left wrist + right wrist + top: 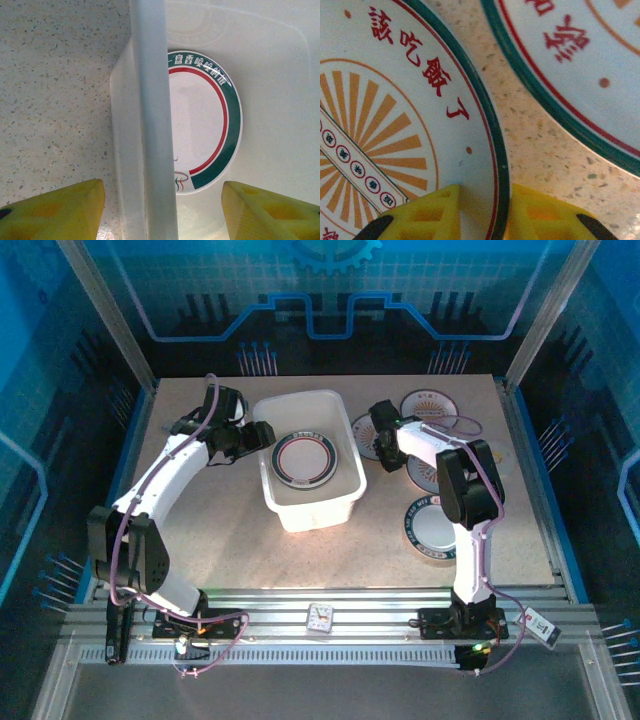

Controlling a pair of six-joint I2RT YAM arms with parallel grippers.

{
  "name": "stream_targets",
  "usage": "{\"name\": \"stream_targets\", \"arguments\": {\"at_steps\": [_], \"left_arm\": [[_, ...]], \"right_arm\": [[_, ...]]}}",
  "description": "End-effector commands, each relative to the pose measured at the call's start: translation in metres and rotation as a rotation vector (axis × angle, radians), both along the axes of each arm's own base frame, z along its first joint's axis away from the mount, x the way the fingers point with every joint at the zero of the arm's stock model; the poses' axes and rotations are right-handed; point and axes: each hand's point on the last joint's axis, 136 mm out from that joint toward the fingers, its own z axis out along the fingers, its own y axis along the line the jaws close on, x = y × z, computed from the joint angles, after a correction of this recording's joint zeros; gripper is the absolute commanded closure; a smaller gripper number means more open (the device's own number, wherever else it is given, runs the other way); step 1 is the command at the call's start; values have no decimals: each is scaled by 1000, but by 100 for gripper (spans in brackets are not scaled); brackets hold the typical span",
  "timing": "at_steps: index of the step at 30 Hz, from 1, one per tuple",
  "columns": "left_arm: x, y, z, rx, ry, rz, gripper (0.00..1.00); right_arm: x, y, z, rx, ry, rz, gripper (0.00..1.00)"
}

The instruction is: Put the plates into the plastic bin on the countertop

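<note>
Count: 1 plastic bin, 2 arms. Plates: 1 in the bin and at least 4 out on the countertop. A couple sit partly under the R arm, so the total isn't firm.

Bin: centre of overhead view. It holds a single bin plate lying flat on the floor, w/ green rim, red inner ring, lettering and pale centre.

Loose plates, all right of the bin:
- The sunburst plate is just beside the bin's right wall.
- The upper-right plate has a lettered rim.
- One more is half hidden under the R forearm, mid right.
- The lower-right plate is dark-rimmed w/ a pale centre.

R wrist view: a neighbour plate at top right is near the sunburst plate but not touching, w/ a strip of counter between.

L gripper: jaws apart, straddling the bin's left wall. One yellow finger is over the counter and the other inside the bin. It holds nothing.

R gripper: at the bottom of the R wrist view. Its yellow fingers are closing on the sunburst plate's rim, one on top and one at the outer edge.
</note>
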Motion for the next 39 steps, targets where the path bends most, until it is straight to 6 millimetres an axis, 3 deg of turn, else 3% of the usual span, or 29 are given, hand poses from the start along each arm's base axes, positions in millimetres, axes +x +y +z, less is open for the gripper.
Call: {"name": "stream_targets", "arguments": {"at_steps": [1, 7, 19, 39], "left_arm": [[2, 0, 7, -16, 0, -1, 35], [0, 0, 7, -16, -2, 2, 36], [-1, -1, 13, -33, -12, 6, 35], [-3, -3, 27, -42, -47, -9, 35]], "right_arm": [[-18, -3, -20, -37, 54, -15, 77], [-21, -3, -20, -30, 42, -35, 86], [-25, -3, 7, 23, -46, -103, 100], [-8, -7, 81, 118, -278, -115, 100]]}}
